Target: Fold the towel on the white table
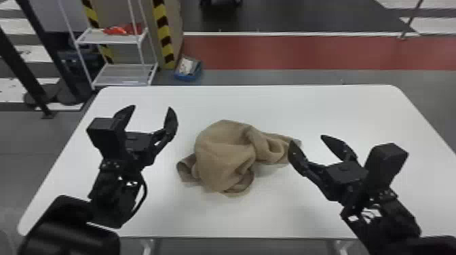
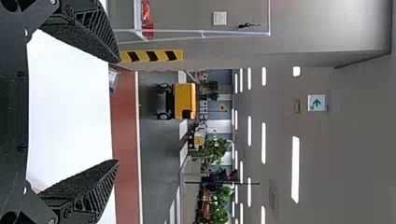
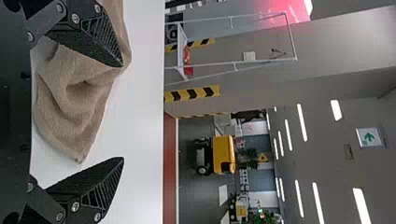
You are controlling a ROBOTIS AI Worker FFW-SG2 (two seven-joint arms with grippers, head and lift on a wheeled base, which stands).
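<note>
the towel (image 1: 224,149) lay crumpled in a heap near the middle of the head view, on the white table (image 1: 373,108), with a loose fold poking out at its lower left and a narrower end stretched to the right. the left gripper (image 1: 149,108) was at the left of the frame, over the table and apart from the towel, its two fingers spread wide with nothing between them. the right gripper (image 1: 307,139) was right of centre, its fingers also well parted and holding nothing; one fingertip came up at the towel's right end, though whether it touched the cloth was hard to say. at the upper left stood a white rack (image 1: 118,76) with something red (image 1: 118,30) on it, and just beside it a blue box (image 1: 188,76) sat on the floor.
</note>
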